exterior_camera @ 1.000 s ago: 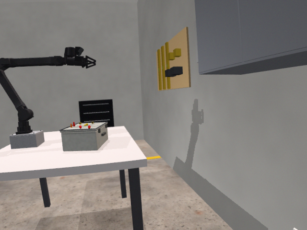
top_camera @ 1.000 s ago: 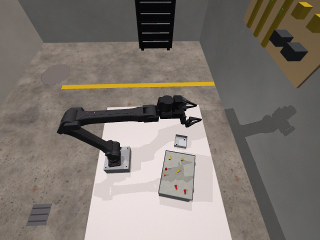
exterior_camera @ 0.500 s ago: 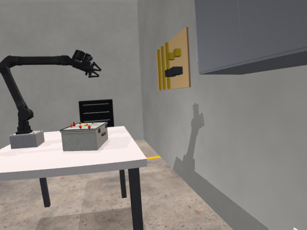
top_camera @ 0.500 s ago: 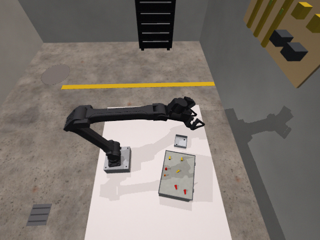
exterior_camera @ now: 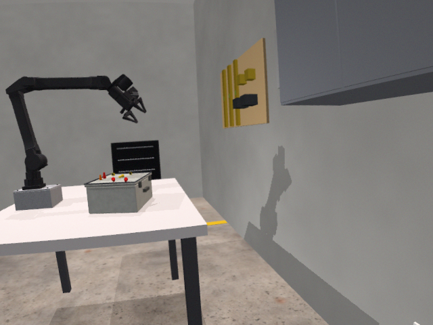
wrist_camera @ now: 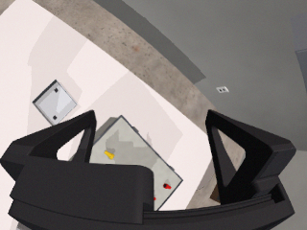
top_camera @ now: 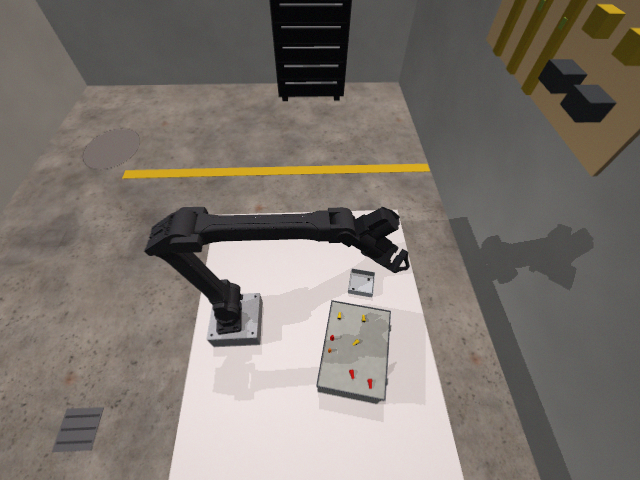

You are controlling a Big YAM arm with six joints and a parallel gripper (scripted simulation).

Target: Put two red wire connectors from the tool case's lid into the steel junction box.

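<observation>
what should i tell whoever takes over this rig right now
Gripper: jaws wide open, holding nothing, high above the table, beyond the far end of the tool case.
Steel junction box: on the table just past the case's far end, looks empty.
On the case's lid: three red wire connectors, two near the front end and one at the left edge; also three yellow ones and an orange one.
Done: nothing delivered.
Left: pick two red connectors, one at a time, and drop them into the box.

white table (top_camera: 289,434), tool case (top_camera: 379,361), junction box (top_camera: 361,282), arm base (top_camera: 254,310)
</observation>
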